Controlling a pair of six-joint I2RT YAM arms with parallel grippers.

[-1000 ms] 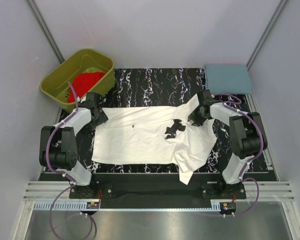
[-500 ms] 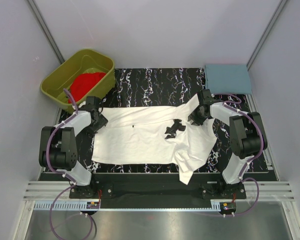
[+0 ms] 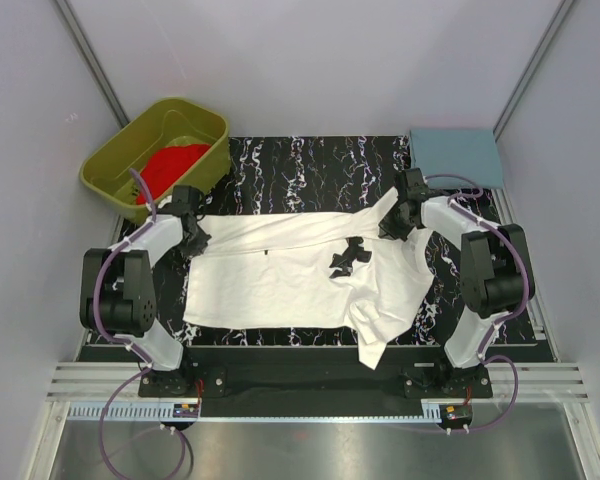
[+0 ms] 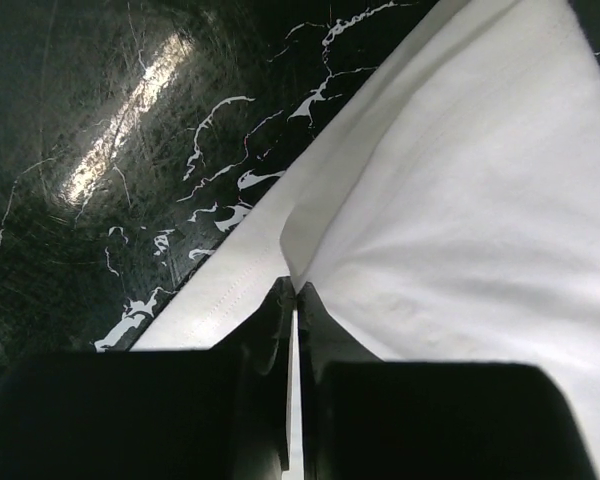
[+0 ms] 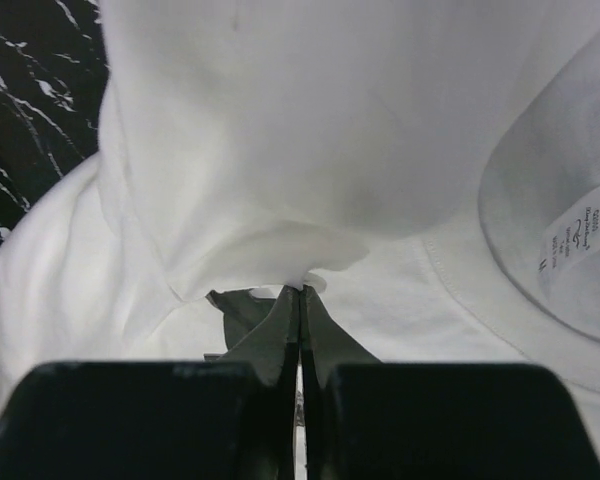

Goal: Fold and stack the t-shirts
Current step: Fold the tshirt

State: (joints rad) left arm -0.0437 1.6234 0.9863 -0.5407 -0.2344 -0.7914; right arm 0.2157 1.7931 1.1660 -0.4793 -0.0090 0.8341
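I see the white t-shirt (image 3: pixel 280 280) spread mostly flat at centre, far edge folded over in a band, black chest mark toward three o'clock, one sleeve rumpled at five o'clock, while the red t-shirt (image 3: pixel 170 165) lies bunched up at ten o'clock.

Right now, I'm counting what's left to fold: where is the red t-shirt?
In the top view, the red t-shirt lies in the olive tub at the far left.

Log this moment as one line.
left gripper: shut on white t-shirt | right gripper: shut on white t-shirt | red t-shirt: in green tub
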